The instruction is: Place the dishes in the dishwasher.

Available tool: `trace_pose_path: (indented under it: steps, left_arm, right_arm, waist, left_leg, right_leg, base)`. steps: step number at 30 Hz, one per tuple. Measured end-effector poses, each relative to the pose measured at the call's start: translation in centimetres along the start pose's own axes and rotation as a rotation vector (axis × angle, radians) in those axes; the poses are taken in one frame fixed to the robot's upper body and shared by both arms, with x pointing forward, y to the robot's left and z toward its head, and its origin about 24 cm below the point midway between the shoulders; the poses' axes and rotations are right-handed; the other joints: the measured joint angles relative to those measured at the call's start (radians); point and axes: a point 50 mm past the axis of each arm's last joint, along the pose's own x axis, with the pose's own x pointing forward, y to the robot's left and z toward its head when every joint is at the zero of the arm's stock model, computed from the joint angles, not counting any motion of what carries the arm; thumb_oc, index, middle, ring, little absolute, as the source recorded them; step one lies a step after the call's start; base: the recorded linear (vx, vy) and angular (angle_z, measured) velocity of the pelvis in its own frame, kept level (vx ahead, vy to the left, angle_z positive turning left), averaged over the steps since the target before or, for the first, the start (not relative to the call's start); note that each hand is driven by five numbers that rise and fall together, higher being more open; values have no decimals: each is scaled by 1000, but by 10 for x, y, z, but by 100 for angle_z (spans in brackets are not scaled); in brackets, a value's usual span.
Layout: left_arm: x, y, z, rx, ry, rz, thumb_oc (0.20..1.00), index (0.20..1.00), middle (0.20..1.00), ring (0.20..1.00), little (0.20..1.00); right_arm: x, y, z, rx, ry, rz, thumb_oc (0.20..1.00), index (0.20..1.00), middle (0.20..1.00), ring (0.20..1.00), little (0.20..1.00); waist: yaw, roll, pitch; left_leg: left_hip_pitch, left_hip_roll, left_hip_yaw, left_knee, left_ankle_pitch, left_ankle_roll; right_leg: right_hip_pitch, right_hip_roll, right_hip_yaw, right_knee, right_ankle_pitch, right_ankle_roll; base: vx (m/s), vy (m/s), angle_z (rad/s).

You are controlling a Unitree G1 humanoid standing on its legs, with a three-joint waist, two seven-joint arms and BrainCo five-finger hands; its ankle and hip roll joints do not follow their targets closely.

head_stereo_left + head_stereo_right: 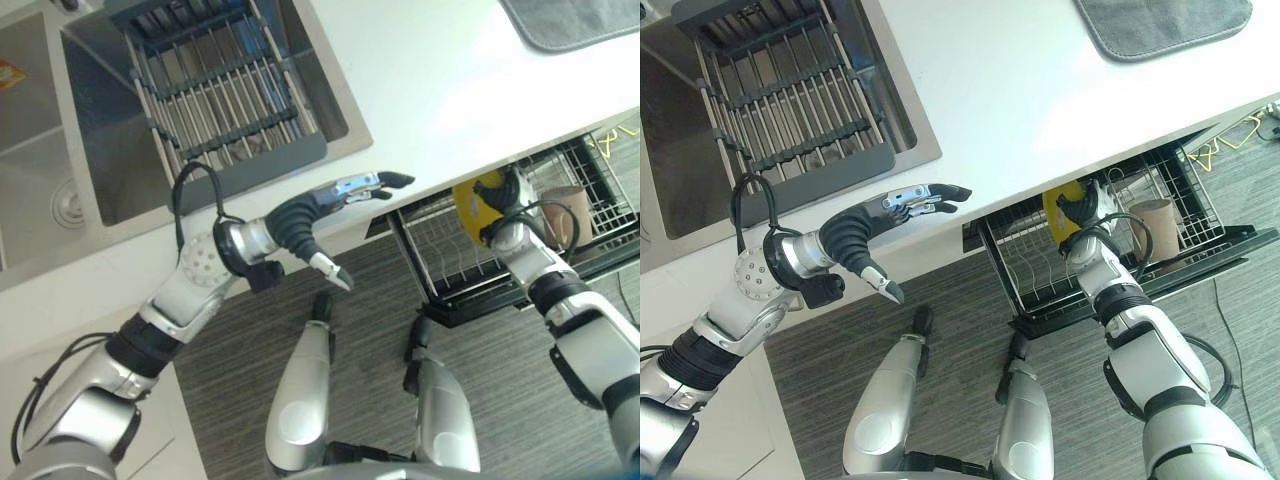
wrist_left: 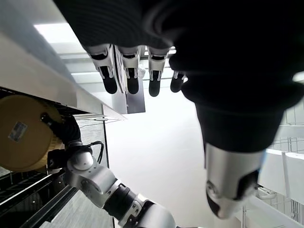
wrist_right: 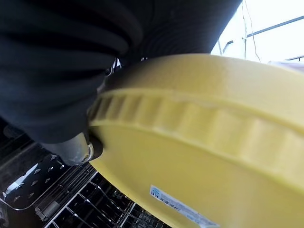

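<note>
yellow plate held over the dishwasher rack

left eye view: the yellow plate (image 1: 474, 203) is seen at the edge of the white counter (image 1: 450, 90), gripped by the right hand (image 1: 512, 200) above the pulled-out dishwasher rack (image 1: 450, 262). a brown cup (image 1: 568, 215) is stood in the same rack, just beside the hand. the left hand (image 1: 320, 215) is held out in front of the counter edge, fingers stretched straight, thumb hanging apart, nothing carried. a sink (image 1: 110, 160) with a dark dish rack (image 1: 215, 85) in it is found behind that hand.

right eye view: a grey mat (image 1: 1160, 25) is laid on the far corner of the counter. the plate is shown on edge, tilted, partly tucked under the counter lip.

left wrist view: the left hand's fingers (image 2: 129, 66) are lined up straight and relaxed, with the thumb apart. past them, the plate's underside is seen with the right hand wrapped on its rim.

right wrist view: the plate's fluted yellow rim is pressed close against the dark cover, a thumb is clamped on its edge, and the wire rack is seen below.
</note>
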Motion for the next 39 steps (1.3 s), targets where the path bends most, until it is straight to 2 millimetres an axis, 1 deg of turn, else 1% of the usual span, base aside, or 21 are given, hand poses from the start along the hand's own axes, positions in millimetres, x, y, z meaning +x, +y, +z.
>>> trace_pose_path:
  steps: [4, 5, 7, 8, 9, 10, 13, 15, 20, 23, 25, 26, 30, 32, 33, 34, 35, 36, 37, 38, 39]
  left_arm:
    - [7, -4, -5, -28, -18, -9, 1000, 1000, 1000, 1000, 1000]
    - [10, -7, -6, -34, -26, -33, 1000, 1000, 1000, 1000, 1000]
    - [25, -22, -6, -40, -61, -162, 1000, 1000, 1000, 1000, 1000]
    - [28, -31, -9, -65, -63, -205, 1000, 1000, 1000, 1000, 1000]
    - [29, -40, -16, -48, -22, -255, 1000, 1000, 1000, 1000, 1000]
    - [26, -43, -19, -28, 14, -304, 1000, 1000, 1000, 1000, 1000]
    - [24, -41, -20, -12, 12, -233, 1000, 1000, 1000, 1000, 1000]
    - [26, -37, -18, -9, -3, -180, 1000, 1000, 1000, 1000, 1000]
    - [30, -39, -16, 7, -35, -153, 1000, 1000, 1000, 1000, 1000]
    - [32, -44, -19, 32, -34, -138, 1000, 1000, 1000, 1000, 1000]
    - [31, -46, -26, 66, 2, -127, 1000, 1000, 1000, 1000, 1000]
    - [30, -46, -28, 81, 15, -118, 1000, 1000, 1000, 1000, 1000]
    - [26, -44, -43, 199, 93, -95, 1000, 1000, 1000, 1000, 1000]
    - [24, -43, -46, 230, 104, -106, 1000, 1000, 1000, 1000, 1000]
    - [24, -41, -46, 293, 107, -124, 1000, 1000, 1000, 1000, 1000]
    - [25, -42, -47, 311, 111, -133, 1000, 1000, 1000, 1000, 1000]
    - [20, -46, -63, 272, 175, -112, 1000, 1000, 1000, 1000, 1000]
    - [6, -49, -94, 229, 337, -83, 1000, 1000, 1000, 1000, 1000]
    - [-25, -56, -131, 233, 581, -118, 1000, 1000, 1000, 1000, 1000]
    - [-63, -67, -157, 255, 810, -226, 1000, 1000, 1000, 1000, 1000]
    - [-80, -75, -162, 270, 884, -288, 1000, 1000, 1000, 1000, 1000]
  right_arm:
    - [0, -1, -3, -7, 10, -1, 200, 200, 200, 200, 200]
    - [1, 0, -3, -11, 12, 0, 200, 200, 200, 200, 200]
    - [4, -2, 0, -10, 10, 12, 200, 200, 200, 200, 200]
    - [5, 0, 4, -11, 2, 20, 200, 200, 200, 200, 200]
    - [6, 2, 6, -25, -7, 34, 200, 200, 200, 200, 200]
    - [6, 5, 8, -25, -2, 47, 200, 200, 200, 200, 200]
    - [0, 20, 8, -14, 15, 84, 200, 200, 200, 200, 200]
    - [-1, 25, 11, -7, 12, 103, 200, 200, 200, 200, 200]
    - [0, 24, 13, -31, -10, 104, 200, 200, 200, 200, 200]
    - [-1, 26, 15, -47, -23, 112, 200, 200, 200, 200, 200]
    - [-2, 29, 15, -67, -36, 123, 200, 200, 200, 200, 200]
    - [-3, 29, 15, -68, -37, 123, 200, 200, 200, 200, 200]
    - [-1, 27, 18, -73, -48, 119, 200, 200, 200, 200, 200]
    - [-1, 28, 20, -89, -63, 125, 200, 200, 200, 200, 200]
    - [1, 26, 25, -87, -73, 118, 200, 200, 200, 200, 200]
    - [2, 25, 26, -89, -73, 116, 200, 200, 200, 200, 200]
    - [2, 25, 28, -90, -80, 117, 200, 200, 200, 200, 200]
    - [2, 28, 37, -85, -110, 123, 200, 200, 200, 200, 200]
    - [1, 33, 52, -66, -157, 136, 200, 200, 200, 200, 200]
    - [1, 36, 70, -32, -205, 141, 200, 200, 200, 200, 200]
    - [2, 35, 77, -21, -225, 137, 200, 200, 200, 200, 200]
  waist:
    - [1, 11, -5]
    - [0, 15, -8]
    - [-3, 12, -11]
    - [-7, 4, -19]
    - [-9, -4, -26]
    - [-9, -15, -35]
    - [-11, -52, -60]
    - [-8, -59, -65]
    - [-12, -49, -72]
    - [-11, -29, -82]
    - [-10, -13, -91]
    - [-10, -11, -92]
    - [-11, 13, -106]
    - [-12, 15, -107]
    - [-12, 16, -108]
    - [-12, 16, -108]
    - [-16, 13, -108]
    - [-34, -1, -107]
    - [-57, -29, -107]
    - [-90, -56, -94]
    - [-99, -71, -84]
  left_leg:
    - [0, 3, 0, 9, -2, -3]
    - [-3, 5, 0, 17, -6, -3]
    - [-22, 11, 0, 41, -14, -1]
    - [-35, 13, 0, 49, -21, 5]
    - [-45, 18, 0, 57, -27, 0]
    - [-48, 22, 1, 57, -27, -1]
    - [-48, 29, 0, 55, -28, -3]
    - [-58, 33, 2, 71, -36, -4]
    - [-84, 17, 8, 88, -46, 7]
    - [-99, 6, 18, 94, -51, 16]
    - [-100, 6, 19, 102, -53, 19]
    - [-100, 7, 21, 102, -53, 19]
    - [-115, 8, 19, 105, -53, 18]
    - [-119, 7, 19, 102, -53, 18]
    - [-133, 5, 11, 102, -53, 18]
    - [-136, 4, 6, 102, -52, 19]
    - [-141, 4, 3, 102, -51, 19]
    - [-153, 5, 2, 102, -51, 19]
    - [-173, 10, 2, 102, -46, 19]
    - [-190, 17, 5, 106, -35, 22]
    - [-191, 19, 10, 105, -35, 21]
  right_leg:
    - [1, 4, 0, 6, 0, 0]
    - [1, 5, 0, 7, 0, 1]
    - [-8, 12, 5, 6, 5, 2]
    - [-21, 14, 8, 2, 6, 3]
    - [-25, 20, 10, -6, 9, 4]
    - [-23, 25, 11, -20, 20, 1]
    - [-17, 32, 10, -37, 22, 4]
    - [-17, 36, 10, -42, 24, 7]
    - [-37, 18, 15, -43, 23, 7]
    - [-53, 4, 16, -41, 24, 7]
    - [-53, 3, 16, -38, 40, 8]
    - [-54, 3, 15, -36, 41, 10]
    - [-77, 3, 18, -23, 31, 23]
    - [-83, 3, 18, -25, 31, 23]
    - [-96, 4, 12, -30, 31, 24]
    - [-100, 4, 12, -28, 31, 24]
    - [-104, 4, 11, -26, 31, 24]
    - [-116, 6, 10, -26, 31, 24]
    - [-137, 10, 11, -24, 32, 24]
    - [-147, 19, 11, -23, 45, 16]
    - [-151, 19, 13, -24, 62, 7]
  base:
    - [-14, -28, -2]
    - [-33, -61, -4]
    - [-27, -72, -7]
    - [-19, -81, -11]
    - [-21, -74, -13]
    - [-4, -90, -13]
    - [2, -69, -4]
    - [8, 21, -1]
    - [1, 68, -4]
    - [5, 44, -2]
    - [3, 21, 0]
    - [3, 43, 0]
    - [-3, 20, -4]
    - [-11, 15, -8]
    - [-16, 10, -4]
    - [0, 0, 0]
    - [0, 0, 0]
    - [0, 0, 0]
    - [0, 0, 0]
    - [-13, 58, -3]
    - [-11, 95, -5]
